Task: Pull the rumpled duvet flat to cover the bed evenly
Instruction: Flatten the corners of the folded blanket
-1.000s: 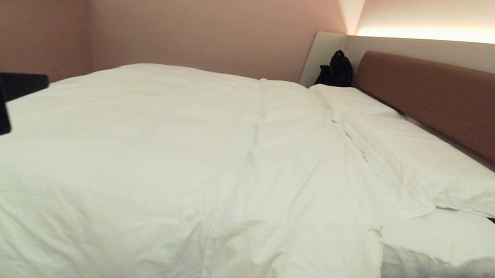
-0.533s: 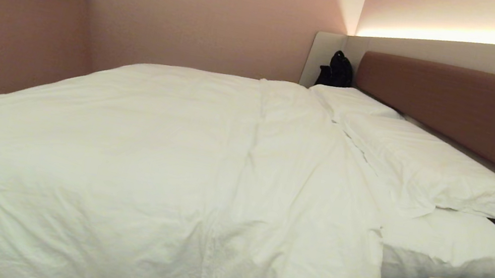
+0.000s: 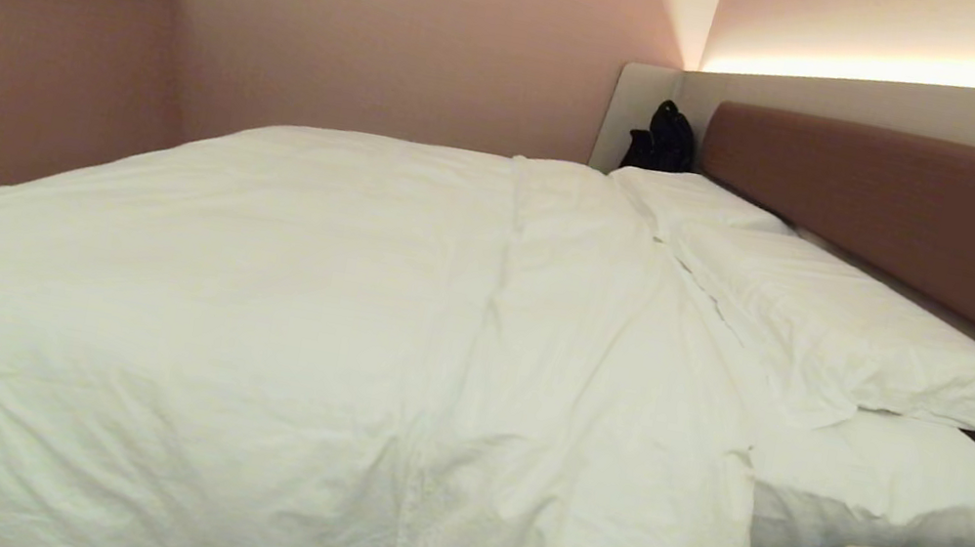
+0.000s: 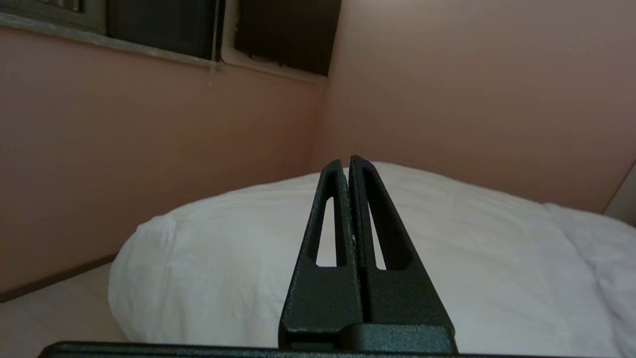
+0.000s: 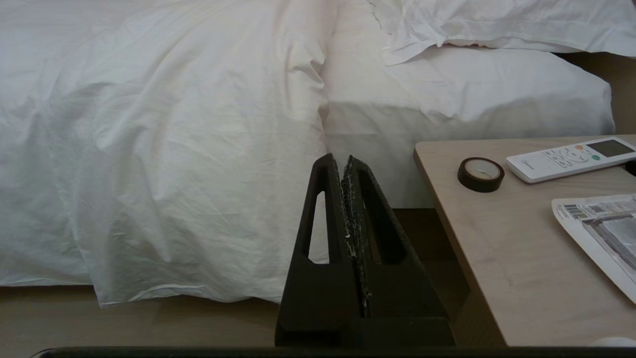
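The white duvet lies spread over most of the bed, lightly creased, with a long fold down its middle and its near edge hanging over the side. Two white pillows lie along the brown headboard. Neither arm shows in the head view. My left gripper is shut and empty, held level beside the bed, pointing across the duvet toward the pink wall. My right gripper is shut and empty, low at the bed's side near the hanging duvet edge.
A wooden bedside table stands at the right with a roll of black tape, a white remote and a printed sheet. A black bag sits in the far corner. Pink walls close off the far side and foot.
The left arm's black body, seen at the head view's left edge a second ago, has dropped out of that view. The duvet and pillows have not moved.
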Controlling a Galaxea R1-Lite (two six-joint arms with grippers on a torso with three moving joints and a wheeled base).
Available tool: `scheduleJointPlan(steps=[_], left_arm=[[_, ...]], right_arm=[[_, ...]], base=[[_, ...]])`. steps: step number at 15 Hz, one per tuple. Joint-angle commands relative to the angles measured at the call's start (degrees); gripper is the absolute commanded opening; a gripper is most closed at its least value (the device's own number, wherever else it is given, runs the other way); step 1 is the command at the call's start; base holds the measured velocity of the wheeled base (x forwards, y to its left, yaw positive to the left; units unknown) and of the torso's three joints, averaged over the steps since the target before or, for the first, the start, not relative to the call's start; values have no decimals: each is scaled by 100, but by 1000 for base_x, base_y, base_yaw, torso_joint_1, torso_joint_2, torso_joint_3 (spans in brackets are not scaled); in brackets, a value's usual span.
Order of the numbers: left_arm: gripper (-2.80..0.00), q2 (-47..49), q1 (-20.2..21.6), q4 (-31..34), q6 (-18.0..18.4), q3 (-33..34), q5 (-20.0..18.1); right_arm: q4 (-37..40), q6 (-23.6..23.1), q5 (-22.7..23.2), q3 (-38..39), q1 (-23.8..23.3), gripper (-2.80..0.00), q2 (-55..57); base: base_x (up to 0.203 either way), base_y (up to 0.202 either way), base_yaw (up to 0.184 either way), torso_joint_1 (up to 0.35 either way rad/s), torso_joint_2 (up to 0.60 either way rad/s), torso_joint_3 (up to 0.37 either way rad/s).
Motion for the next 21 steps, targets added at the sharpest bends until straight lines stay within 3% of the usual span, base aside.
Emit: scheduleJointPlan(steps=[1, 3, 5, 7, 10, 11, 14, 18, 21], left_arm=[[-280, -328, 98, 14, -1, 3, 12], [-280, -461, 92, 28, -7, 43, -19], [-280, -639, 55, 47, -43, 208, -377], [-280, -790, -50, 413, -79, 258, -1138], [-280, -994, -100, 1826, -411, -49, -2887], [-280, -1029, -97, 2092, -535, -101, -3266], [-280, -1157, -74, 2068, -573, 354, -3421], [-280, -1397, -26, 1487, -345, 1136, -3925], [-280, -1680, 1, 1443, -261, 1521, -4011]], right_arm=[[2, 0, 0, 0, 2, -280, 0], [2, 7, 0, 0, 2, -280, -1], [2, 7, 0, 0, 2, -280, -1], [2, 7, 0, 0, 2, -280, 4], [2, 7, 0, 0, 2, -280, -1], [2, 7, 0, 0, 2, -280, 8], [2, 7, 0, 0, 2, -280, -1], [2, 7, 0, 0, 2, -280, -1], [2, 7, 0, 0, 2, -280, 3]], base=[[0, 0, 0, 0, 0, 0], [0, 0, 0, 0, 0, 0], [0, 0, 0, 0, 0, 0], [0, 0, 0, 0, 0, 0], [0, 0, 0, 0, 0, 0], [0, 0, 0, 0, 0, 0], [0, 0, 0, 0, 0, 0], [0, 0, 0, 0, 0, 0], [0, 0, 0, 0, 0, 0]])
